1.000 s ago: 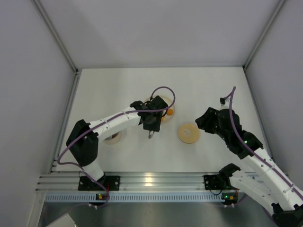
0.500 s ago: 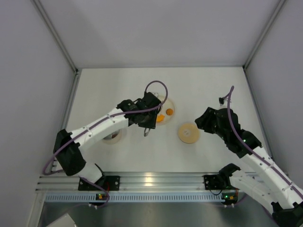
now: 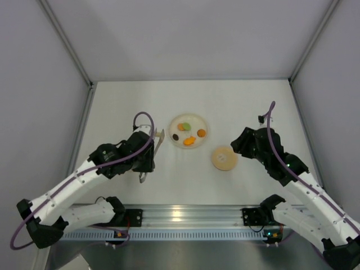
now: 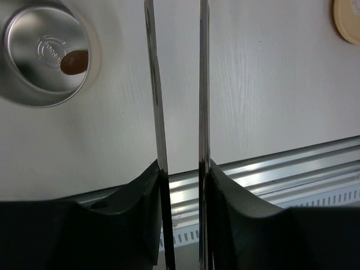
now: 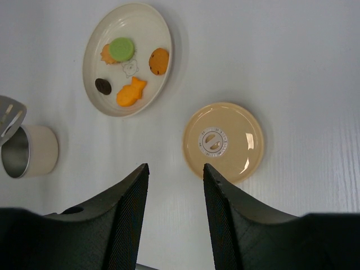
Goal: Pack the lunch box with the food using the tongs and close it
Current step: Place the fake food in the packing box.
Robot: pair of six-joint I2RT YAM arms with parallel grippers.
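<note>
L arm has swung off the plate [image 3: 194, 119] in the last second. It now sits at approx 8 o'clock of the plate, over the box [image 4: 31, 73] (top view hides the box under the arm; the wrist cams show it). L claw [image 4: 183, 174] is clamped on the tongs [image 4: 158, 112]. Their two arms run up out of the L wrist view, so the tips aren't seen there. R wrist cam catches one tip at 12 o'clock of the box, and a tan bit of food looks pinched in it. One brown bit [image 4: 74, 62] lies on the box floor, so I judge that drop done: one piece packed, tongs bringing another.

Rest of the food [image 5: 131, 93] is on the plate, approx five bits: green, orange, brown. Lid [image 5: 223, 142] lies flat on the surface [image 3: 247, 101] at 4 o'clock of the plate, apart from it. R claw [image 5: 175, 174] hasn't moved: fingers apart, holding nothing, hanging near the lid. Closing comes last; w/ that much food left, the task looks early.
</note>
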